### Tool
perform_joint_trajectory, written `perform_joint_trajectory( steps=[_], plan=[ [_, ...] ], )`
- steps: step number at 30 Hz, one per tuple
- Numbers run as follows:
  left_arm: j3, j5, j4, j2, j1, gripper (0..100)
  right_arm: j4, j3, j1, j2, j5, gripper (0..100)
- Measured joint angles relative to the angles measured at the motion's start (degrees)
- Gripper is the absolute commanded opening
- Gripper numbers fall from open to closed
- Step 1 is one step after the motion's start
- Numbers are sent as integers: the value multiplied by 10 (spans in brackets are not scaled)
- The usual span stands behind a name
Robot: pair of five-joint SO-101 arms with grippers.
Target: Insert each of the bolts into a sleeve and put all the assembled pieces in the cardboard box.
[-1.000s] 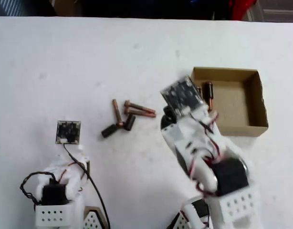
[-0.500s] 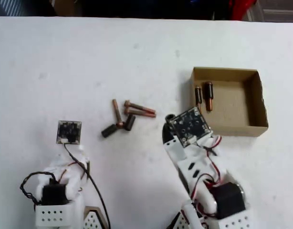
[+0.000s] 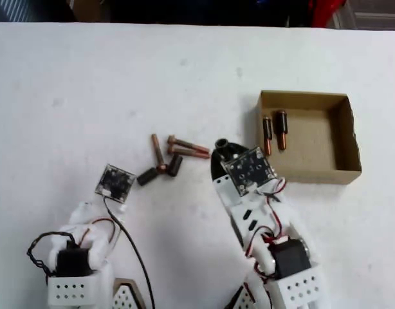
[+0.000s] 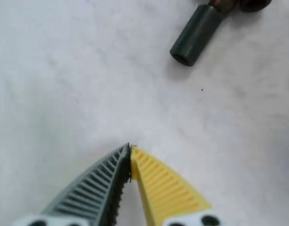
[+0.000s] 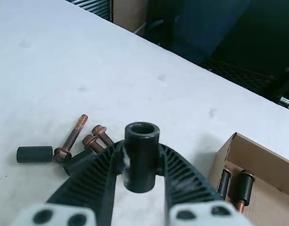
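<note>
My right gripper [image 5: 141, 149] is shut on a black sleeve [image 5: 142, 134], held upright above the table just left of the cardboard box [image 3: 342, 138]; the high view shows this sleeve [image 3: 223, 147] there too. Three copper bolts [image 3: 186, 149] and two loose black sleeves [image 3: 146, 176] lie in a cluster at the table's middle. Two assembled pieces [image 3: 275, 132] lie inside the box. My left gripper [image 4: 130, 151] is shut with nothing in it, low over bare table a short way from a loose sleeve [image 4: 196, 35].
The left arm [image 3: 88, 225] sits at the near left, the right arm [image 3: 268, 219] at the near right. The table's far edge [image 3: 197, 24] borders a dark room. Bare white tabletop lies all around the cluster.
The right arm drew back from the box's edge and shifted left toward the bolts. The left arm swung forward and right toward the loose sleeves.
</note>
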Motion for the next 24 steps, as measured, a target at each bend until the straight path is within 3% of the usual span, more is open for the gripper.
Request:
perform_joint_trajectory(
  steps=[7, 18, 24],
  plan=[
    [0, 0, 0, 0, 0, 23, -21, 20, 0, -16, -44, 16],
    [0, 0, 0, 0, 0, 23, 84, 20, 0, -174, -47, 16],
    [0, 0, -1, 0, 0, 23, 62, 54, 0, -186, -52, 16]
  ],
)
